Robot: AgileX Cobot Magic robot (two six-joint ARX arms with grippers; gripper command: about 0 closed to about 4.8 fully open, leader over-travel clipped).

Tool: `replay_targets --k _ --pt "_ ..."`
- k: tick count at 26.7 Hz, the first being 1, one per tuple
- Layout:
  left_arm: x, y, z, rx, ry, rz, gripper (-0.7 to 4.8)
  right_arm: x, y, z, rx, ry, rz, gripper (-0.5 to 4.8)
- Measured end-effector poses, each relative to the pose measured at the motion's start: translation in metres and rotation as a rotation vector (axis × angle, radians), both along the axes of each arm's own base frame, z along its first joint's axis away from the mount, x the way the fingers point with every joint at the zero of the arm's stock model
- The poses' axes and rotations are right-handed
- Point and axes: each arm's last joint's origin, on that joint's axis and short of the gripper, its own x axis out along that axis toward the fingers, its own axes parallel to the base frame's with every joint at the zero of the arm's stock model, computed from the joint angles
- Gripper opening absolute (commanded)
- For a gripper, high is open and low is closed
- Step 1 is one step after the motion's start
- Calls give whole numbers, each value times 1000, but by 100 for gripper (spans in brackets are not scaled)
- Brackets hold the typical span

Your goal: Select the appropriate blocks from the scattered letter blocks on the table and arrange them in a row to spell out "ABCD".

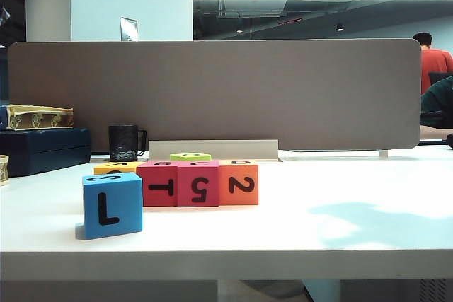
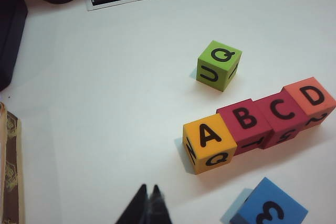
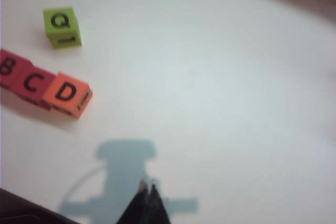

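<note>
**Four blocks lined up as ABCD; both grippers clenched and empty**

On the white table (image 1: 340,224) a row of four touching cubes is seen: the yellow-orange block (image 2: 209,141), the red block (image 2: 245,125), the pink-red block (image 2: 281,116) and the orange block (image 2: 310,102). Their top faces read A, B, C, D. In the exterior view the long axis of the row runs left to right, parallel to the front edge of the table, with A at the left end. The near faces show T, 5 and 2; the yellow-orange block is largely hidden there behind the blue block (image 1: 112,205).

The blue block stands apart, nearer than the row and at its left end, with L on its near face. The lime-green block (image 2: 219,65) is placed alone behind the row, on the far side, with Q on top.

The left gripper (image 2: 147,203) is held above bare table near the A end, its jaws pressed together with nothing between them. The right gripper (image 3: 146,199) is held over the empty right part of the table, well apart from the D block, its jaws likewise clenched and empty.

A dark mug (image 1: 125,143) stands at the far left; its content cannot be told.
</note>
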Motion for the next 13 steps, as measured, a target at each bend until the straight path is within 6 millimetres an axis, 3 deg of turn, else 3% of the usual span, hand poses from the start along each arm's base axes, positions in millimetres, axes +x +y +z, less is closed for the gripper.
replay_targets --k 6,13 --pt "-2 0 -2 4 28 1 -6 -28 -16 -31 17 21 -24 -4" --pt "-2 0 -4 -4 50 -3 -6 -58 -33 -89 112 -3 -84 -4"
